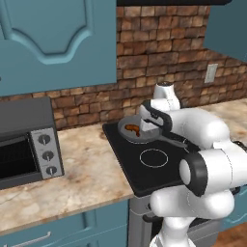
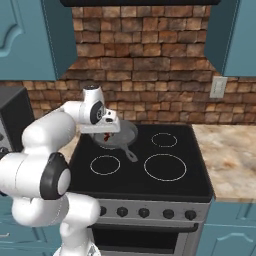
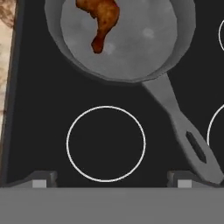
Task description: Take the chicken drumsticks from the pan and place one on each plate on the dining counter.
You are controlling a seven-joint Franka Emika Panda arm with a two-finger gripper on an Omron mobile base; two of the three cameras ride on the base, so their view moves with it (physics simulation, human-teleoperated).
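The dark grey pan (image 3: 140,43) sits on the back left burner of the black stove, its long handle (image 3: 183,127) pointing toward the front. Reddish brown chicken drumsticks (image 3: 103,19) lie in it at the left; I cannot tell one piece from two. My gripper (image 3: 111,181) hangs open well above the front left burner, in front of the pan, nothing between its fingertips (image 3: 43,179). From the left base the gripper (image 1: 147,128) hovers beside the drumstick meat (image 1: 131,128) in the pan (image 1: 126,136); from the right base it is the gripper (image 2: 103,131) in front of the pan (image 2: 125,135). The plates and dining counter are out of view.
A black stovetop (image 2: 150,185) with white-ringed burners (image 2: 165,167) lies around the pan. A grey toaster oven (image 1: 24,144) stands on the marble wall counter (image 1: 87,169) at left. Brick wall (image 2: 150,75) and teal cabinets (image 1: 53,38) rise behind; more counter (image 2: 230,155) lies right of the stove.
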